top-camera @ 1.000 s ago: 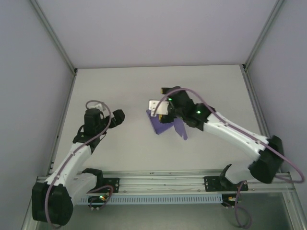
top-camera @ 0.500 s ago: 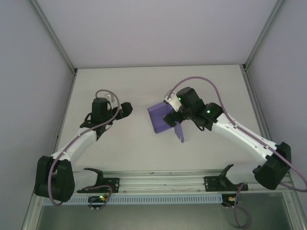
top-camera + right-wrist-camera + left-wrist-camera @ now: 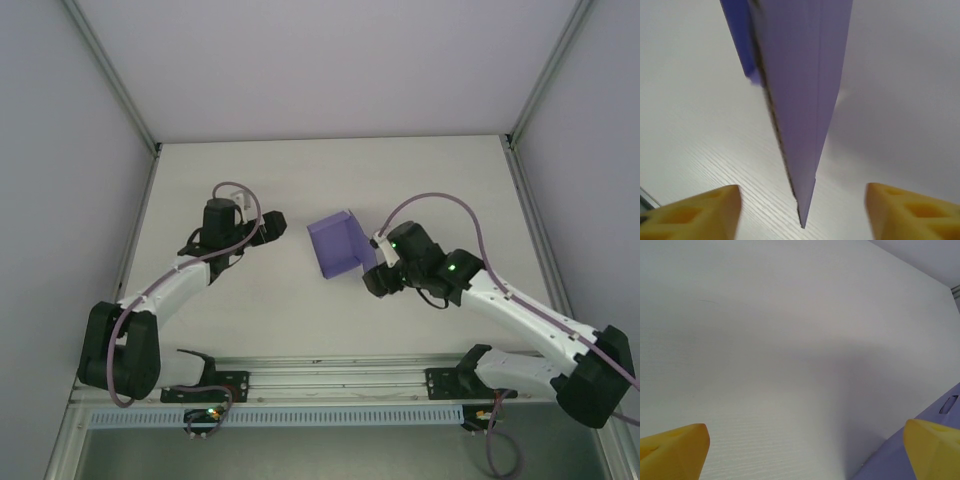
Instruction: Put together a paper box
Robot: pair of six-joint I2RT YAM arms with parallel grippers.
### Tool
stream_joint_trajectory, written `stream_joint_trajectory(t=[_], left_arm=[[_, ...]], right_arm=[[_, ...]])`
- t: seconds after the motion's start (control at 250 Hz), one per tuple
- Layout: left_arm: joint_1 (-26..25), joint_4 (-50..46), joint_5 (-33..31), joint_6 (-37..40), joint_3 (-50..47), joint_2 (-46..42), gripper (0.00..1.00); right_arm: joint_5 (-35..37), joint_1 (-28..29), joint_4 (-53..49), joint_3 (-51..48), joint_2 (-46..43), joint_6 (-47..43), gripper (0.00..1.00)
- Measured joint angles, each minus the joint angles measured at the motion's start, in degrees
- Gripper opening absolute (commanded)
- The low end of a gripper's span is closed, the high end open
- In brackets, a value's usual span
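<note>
Gaping left end effector [image 3: 273, 227] and right end effector [image 3: 372, 279] flank paper box [image 3: 335, 249] edges

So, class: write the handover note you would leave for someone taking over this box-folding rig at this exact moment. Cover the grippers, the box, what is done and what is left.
Left gripper: open and holding nothing, just left of the paper box.
Right gripper: open and holding nothing, at the box's right side. An upright purple panel lines up with the gap between its fingers, untouched.
Box: on the table between the arms, base flat, right side panel standing up.
Done: several sides raised.
Left: it is not a closed box yet, so the remaining flaps need folding and closing.
</note>
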Motion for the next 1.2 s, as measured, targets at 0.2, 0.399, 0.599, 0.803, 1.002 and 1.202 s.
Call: stream_joint_trajectory(t=[0.2, 0.399, 0.599, 0.803, 1.002, 1.202], left_arm=[[0.00, -0.28, 0.04, 0.22, 0.00, -0.74, 1.00], [0.09, -3.32, -1.11, 1.77, -0.04, -6.14, 1.00], [0.92, -6.99, -2.51, 3.04, -1.09, -11.80, 1.00], [1.97, -9.73, -4.20, 3.02, -4.63, -15.67, 1.00], [2.34, -12.15, -4.68, 3.02, -5.92, -17.35, 1.00], [2.34, -11.78, -2.67, 4.33, -5.95, -17.14, 1.00]], right_arm=[[0.15, -0.57, 3.15, 4.79, 7.80, -4.74, 0.00], [-0.17, -2.47, -7.61, 22.27, 15.21, -21.49, 0.00], [7.23, -1.42, -29.31, 46.62, 27.96, -47.74, 0.00], [22.93, 0.85, -47.36, 71.47, 48.06, -59.17, 0.00], [34.07, 4.42, -54.53, 81.40, 60.46, -60.04, 0.05], [35.89, 6.62, -56.68, 83.82, 62.42, -59.32, 0.40]])
